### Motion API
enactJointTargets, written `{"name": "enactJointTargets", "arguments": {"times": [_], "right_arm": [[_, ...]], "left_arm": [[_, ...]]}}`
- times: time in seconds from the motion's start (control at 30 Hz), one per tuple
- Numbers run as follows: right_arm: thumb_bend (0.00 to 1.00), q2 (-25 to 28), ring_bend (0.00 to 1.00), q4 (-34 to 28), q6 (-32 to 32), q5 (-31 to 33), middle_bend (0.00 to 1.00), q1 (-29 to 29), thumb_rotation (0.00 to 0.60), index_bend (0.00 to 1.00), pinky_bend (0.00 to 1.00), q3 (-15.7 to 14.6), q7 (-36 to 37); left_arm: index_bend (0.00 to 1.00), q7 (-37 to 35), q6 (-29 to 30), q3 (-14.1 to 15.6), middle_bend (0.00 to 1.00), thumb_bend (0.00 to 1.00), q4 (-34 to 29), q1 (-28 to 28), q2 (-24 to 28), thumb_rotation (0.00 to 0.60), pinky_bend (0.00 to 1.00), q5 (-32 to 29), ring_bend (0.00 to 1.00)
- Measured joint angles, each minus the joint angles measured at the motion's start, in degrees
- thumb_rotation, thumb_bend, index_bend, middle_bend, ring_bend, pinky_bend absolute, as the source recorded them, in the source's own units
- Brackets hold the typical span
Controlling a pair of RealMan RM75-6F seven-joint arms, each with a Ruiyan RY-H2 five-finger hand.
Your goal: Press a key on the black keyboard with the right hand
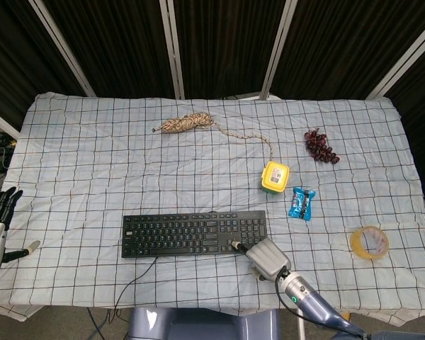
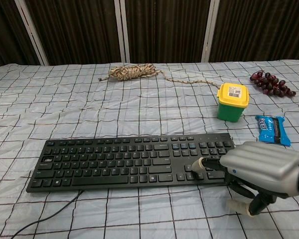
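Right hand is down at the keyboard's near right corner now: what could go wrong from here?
The right hand has one fingertip out over tightly packed keys near the keyboard front edge, so it may hit two at once or slip off. The other fingers curl under, by the cloth, and could snag it.

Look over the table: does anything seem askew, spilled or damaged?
Nothing is spilled or broken. The keyboard lies square, the green tub stands upright with its lid on. The rope trails a loose end across the wrinkled cloth.
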Motion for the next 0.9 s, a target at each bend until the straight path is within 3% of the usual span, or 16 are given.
{"name": "enactJointTargets", "arguments": {"times": [0.5, 0.9], "right_arm": [[0.39, -1.4, 0.75, 0.0, 0.3, 4.8, 0.80, 1.2, 0.600, 0.11, 0.66, -0.9, -3.5], [0.39, -0.1, 0.75, -2.4, 3.5, 4.5, 0.80, 1.7, 0.600, 0.11, 0.66, -0.7, -4.1]], "left_arm": [[0.00, -0.5, -0.2, 0.0, 0.00, 0.00, 0.0, -0.1, 0.1, 0.600, 0.00, 0.0, 0.00], [0.00, -0.7, -0.1, 0.0, 0.00, 0.00, 0.0, 0.0, 0.1, 0.600, 0.00, 0.1, 0.00]]}}
